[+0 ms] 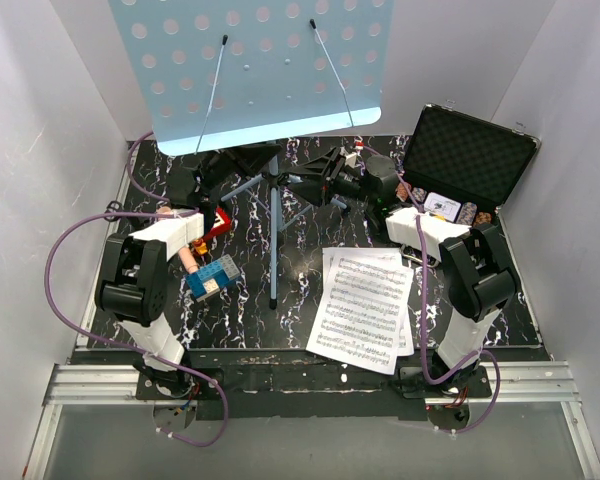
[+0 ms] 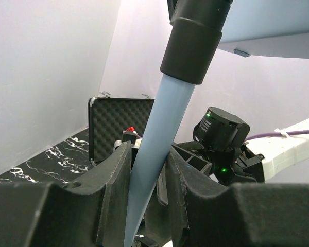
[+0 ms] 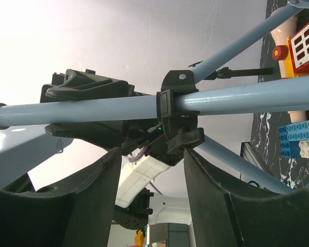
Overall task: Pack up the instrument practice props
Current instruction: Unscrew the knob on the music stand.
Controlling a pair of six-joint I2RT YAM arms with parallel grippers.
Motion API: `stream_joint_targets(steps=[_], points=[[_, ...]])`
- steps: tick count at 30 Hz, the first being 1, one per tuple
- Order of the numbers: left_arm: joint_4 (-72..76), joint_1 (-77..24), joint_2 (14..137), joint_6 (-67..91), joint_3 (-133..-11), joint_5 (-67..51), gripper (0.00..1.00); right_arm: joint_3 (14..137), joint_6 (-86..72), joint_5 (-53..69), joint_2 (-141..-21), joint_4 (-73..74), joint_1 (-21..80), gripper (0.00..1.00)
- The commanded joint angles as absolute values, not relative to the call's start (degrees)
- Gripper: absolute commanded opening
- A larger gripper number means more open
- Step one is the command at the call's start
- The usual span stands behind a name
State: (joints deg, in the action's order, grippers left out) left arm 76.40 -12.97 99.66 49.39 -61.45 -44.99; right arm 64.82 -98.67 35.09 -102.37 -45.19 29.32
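The light-blue perforated music stand (image 1: pixel 270 60) stands at the back, its tripod legs (image 1: pixel 273 240) spread on the black marbled table. My left gripper (image 1: pixel 242 165) is shut on the stand's light-blue pole (image 2: pixel 154 149) just below the black collar, seen in the left wrist view (image 2: pixel 148 167). My right gripper (image 1: pixel 320 172) is open, its jaws (image 3: pixel 152 164) either side of the black clamp lever (image 3: pixel 188 138) on the stand's hub. White sheet-music pages (image 1: pixel 365 300) lie at the front right. No microphone shows.
An open black foam-lined case (image 1: pixel 470 155) with poker chips (image 1: pixel 450 208) sits at the back right. Blue toy bricks (image 1: pixel 213 275) and a red and yellow toy (image 1: pixel 215 222) lie by the left arm. White walls close in on three sides.
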Motion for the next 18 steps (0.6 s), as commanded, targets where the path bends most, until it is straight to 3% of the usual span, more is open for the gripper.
stream_joint_targets(steps=[1, 18], points=[[71.72, -14.85, 96.77, 51.86, -60.38, -46.93, 0.00, 65.48, -97.73, 34.80, -102.39, -43.95, 31.38, 0.61], [67.94, -14.85, 94.92, 48.34, -58.97, -47.20, 0.00, 63.46, -96.06, 37.36, -101.60, -40.17, 31.64, 0.62]])
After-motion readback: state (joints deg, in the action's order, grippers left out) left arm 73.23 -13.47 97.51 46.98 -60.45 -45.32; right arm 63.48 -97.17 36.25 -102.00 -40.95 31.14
